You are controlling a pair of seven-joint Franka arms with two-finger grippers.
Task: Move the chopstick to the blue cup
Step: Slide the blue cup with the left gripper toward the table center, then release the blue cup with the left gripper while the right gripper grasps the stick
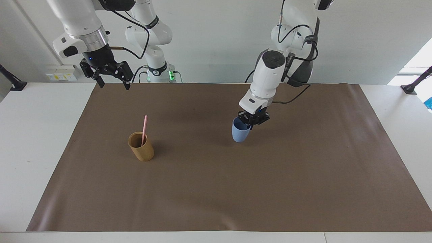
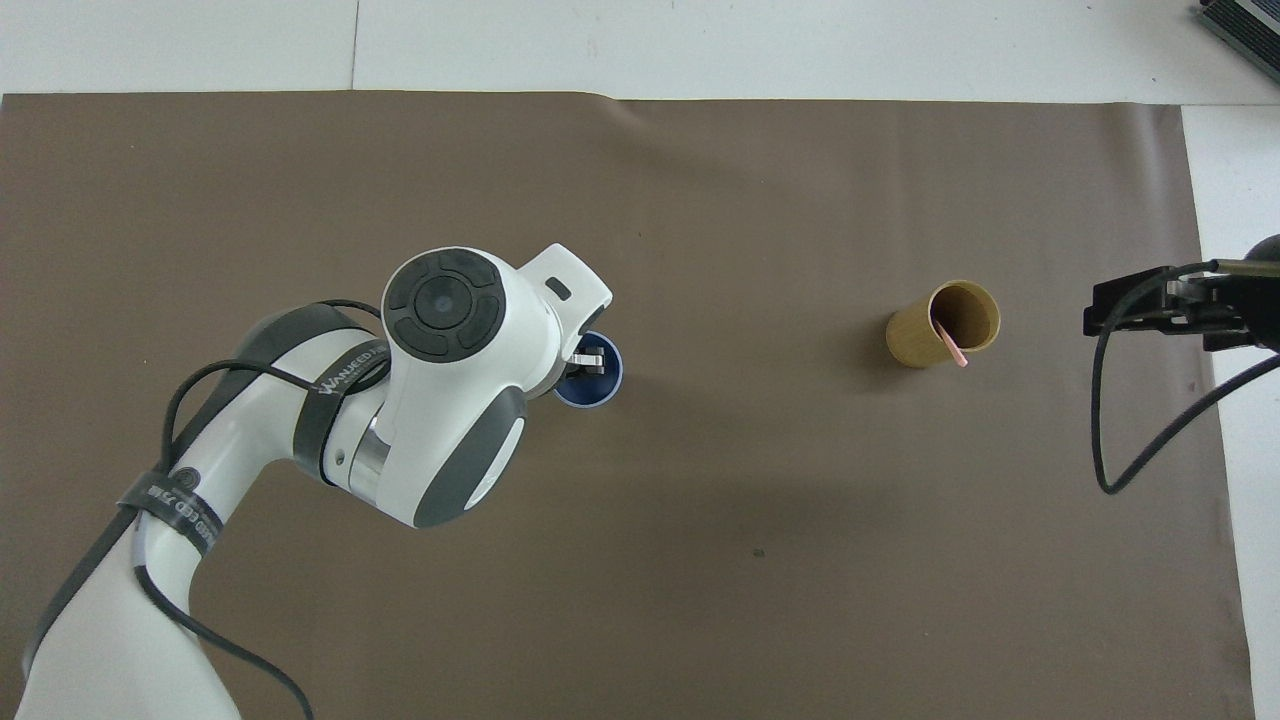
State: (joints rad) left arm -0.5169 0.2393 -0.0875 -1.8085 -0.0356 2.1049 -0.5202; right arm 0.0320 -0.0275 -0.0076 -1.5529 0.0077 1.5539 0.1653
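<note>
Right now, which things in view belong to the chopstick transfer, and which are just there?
Part of the job:
- chopstick, standing in the tan cup
- blue cup, gripped at its rim by the left gripper
- right gripper, open, waiting in the air

Just there:
- tan cup
- brown mat

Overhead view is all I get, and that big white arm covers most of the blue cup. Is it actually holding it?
Observer: Yes. The left gripper is shut on the rim of the blue cup, and the cup hangs about upright.
Operator: Is the pink stick short?
Observer: No. The chopstick rises well above the tan cup it stands in.
Operator: And the black thing at the edge?
Observer: That's the right gripper, open, raised over the edge of the mat.
</note>
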